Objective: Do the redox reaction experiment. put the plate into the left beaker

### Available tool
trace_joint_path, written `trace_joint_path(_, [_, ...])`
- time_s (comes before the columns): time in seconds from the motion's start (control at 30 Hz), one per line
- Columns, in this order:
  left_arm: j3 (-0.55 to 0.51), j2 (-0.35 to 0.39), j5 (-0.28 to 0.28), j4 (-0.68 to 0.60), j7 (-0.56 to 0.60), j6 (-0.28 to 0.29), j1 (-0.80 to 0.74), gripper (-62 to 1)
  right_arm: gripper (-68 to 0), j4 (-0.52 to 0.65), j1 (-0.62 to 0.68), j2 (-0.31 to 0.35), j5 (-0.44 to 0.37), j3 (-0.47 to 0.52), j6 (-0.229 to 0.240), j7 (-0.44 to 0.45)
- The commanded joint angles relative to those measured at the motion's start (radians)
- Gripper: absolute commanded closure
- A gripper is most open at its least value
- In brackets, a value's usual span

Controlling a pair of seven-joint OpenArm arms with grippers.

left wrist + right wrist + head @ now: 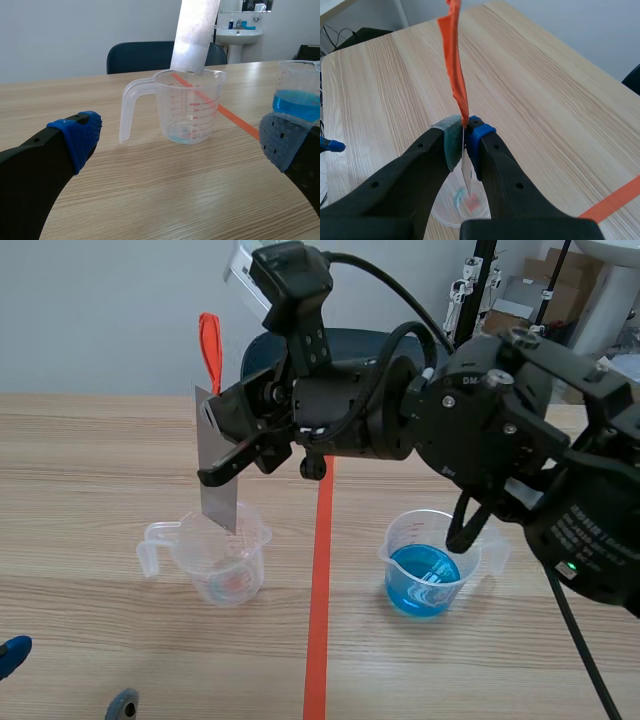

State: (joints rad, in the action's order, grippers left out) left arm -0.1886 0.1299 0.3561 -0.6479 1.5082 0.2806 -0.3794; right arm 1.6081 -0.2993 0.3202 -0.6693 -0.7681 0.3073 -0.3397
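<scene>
A thin grey metal plate (216,468) with an orange-red tape tab (209,345) on top hangs upright in my right gripper (232,458), which is shut on it. The arm reaches across from the right. The plate's lower edge dips just inside the rim of the left beaker (218,558), a clear handled cup with a little liquid at its bottom. In the right wrist view the plate (466,172) is edge-on between the pads (451,142), above the beaker (452,207). My left gripper (180,150) is open, held above the table facing the beaker (186,112) and plate (195,35).
A second beaker (428,562) with blue liquid stands right of the orange-red tape line (318,590); it also shows beside my left gripper's far finger (297,92). A dark blue chair (145,55) stands behind the table. The raised right arm (480,420) fills the scene's upper right.
</scene>
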Motion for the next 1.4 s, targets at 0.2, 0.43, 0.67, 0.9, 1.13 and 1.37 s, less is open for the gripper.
trace_joint_path(0.2, [-0.003,0.001,-0.007,-0.012,0.046,-0.002,0.0,-62.3,-0.6,-0.089,-0.011,-0.067,0.021,0.001,0.009,0.022])
trace_joint_path(0.43, [-0.003,0.001,-0.007,-0.012,0.046,-0.002,0.0,-62.3,-0.6,-0.181,-0.011,-0.122,0.061,0.001,0.043,0.037])
trace_joint_path(0.67, [-0.003,0.001,-0.007,-0.012,0.046,-0.002,0.0,-62.3,-0.6,-0.256,-0.011,-0.151,0.118,0.001,0.061,0.083])
trace_joint_path(0.9, [-0.003,0.001,-0.007,-0.012,0.046,-0.002,0.0,-62.3,-0.6,-0.306,-0.011,-0.169,0.167,-0.011,0.08,0.127])
trace_joint_path(1.13, [-0.003,0.001,-0.007,-0.012,0.046,-0.002,0.0,-62.3,-0.6,-0.31,-0.011,-0.168,0.173,-0.061,0.079,0.13])
trace_joint_path(1.37, [-0.003,0.001,-0.007,-0.012,0.046,-0.002,0.0,-62.3,-0.6,-0.31,-0.011,-0.166,0.194,-0.079,0.074,0.13])
